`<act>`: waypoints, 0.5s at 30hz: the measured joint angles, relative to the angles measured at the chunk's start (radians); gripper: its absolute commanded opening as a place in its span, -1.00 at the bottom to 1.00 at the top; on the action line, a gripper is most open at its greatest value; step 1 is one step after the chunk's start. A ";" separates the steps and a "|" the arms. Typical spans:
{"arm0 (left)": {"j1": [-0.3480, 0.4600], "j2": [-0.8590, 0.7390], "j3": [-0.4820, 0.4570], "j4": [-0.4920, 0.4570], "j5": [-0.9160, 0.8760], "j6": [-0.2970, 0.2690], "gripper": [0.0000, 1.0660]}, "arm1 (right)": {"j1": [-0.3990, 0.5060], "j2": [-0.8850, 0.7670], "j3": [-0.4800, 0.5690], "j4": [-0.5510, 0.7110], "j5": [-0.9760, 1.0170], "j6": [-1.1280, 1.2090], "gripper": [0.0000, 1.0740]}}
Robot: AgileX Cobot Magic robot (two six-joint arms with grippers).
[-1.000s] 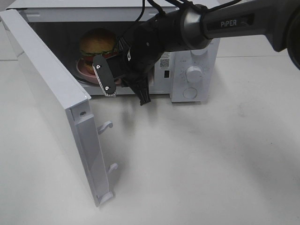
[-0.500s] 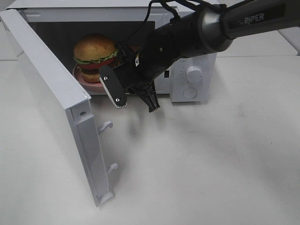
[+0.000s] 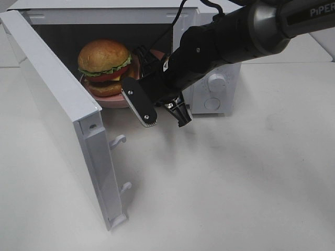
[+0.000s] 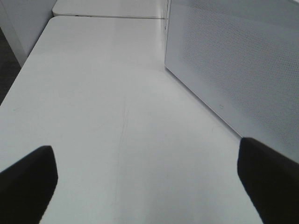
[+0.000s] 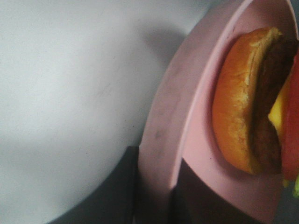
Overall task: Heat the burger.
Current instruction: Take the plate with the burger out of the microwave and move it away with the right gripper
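Note:
The burger (image 3: 103,64) with its glossy brown bun, lettuce and tomato stands on a pink plate (image 3: 112,101) at the front of the open microwave (image 3: 131,18). My right gripper (image 3: 137,102) reaches in from the right and is shut on the plate's right rim. In the right wrist view the plate's rim (image 5: 161,140) runs between the dark fingers (image 5: 119,191), with the burger (image 5: 247,107) close behind it. My left gripper (image 4: 149,186) is open with nothing between its fingers, low over the bare table beside the door's perforated panel (image 4: 233,70).
The microwave door (image 3: 57,99) swings wide to the front left, with its latch hooks (image 3: 119,140) sticking out. The control knobs (image 3: 215,81) are on the microwave's right front. White table (image 3: 235,183) spreads in front.
My right gripper has moved toward the front and right with the plate in it. The burger has come forward to the mouth of the microwave. The left gripper has not moved.

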 measured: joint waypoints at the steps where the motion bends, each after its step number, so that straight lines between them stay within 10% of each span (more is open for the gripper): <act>1: 0.000 0.000 0.000 0.000 0.000 0.000 0.83 | 0.000 -0.013 0.015 0.022 -0.011 -0.030 -1.00; 15: 0.000 0.000 0.000 0.000 0.000 0.000 0.83 | 0.000 -0.094 0.116 0.120 -0.054 -0.123 -1.00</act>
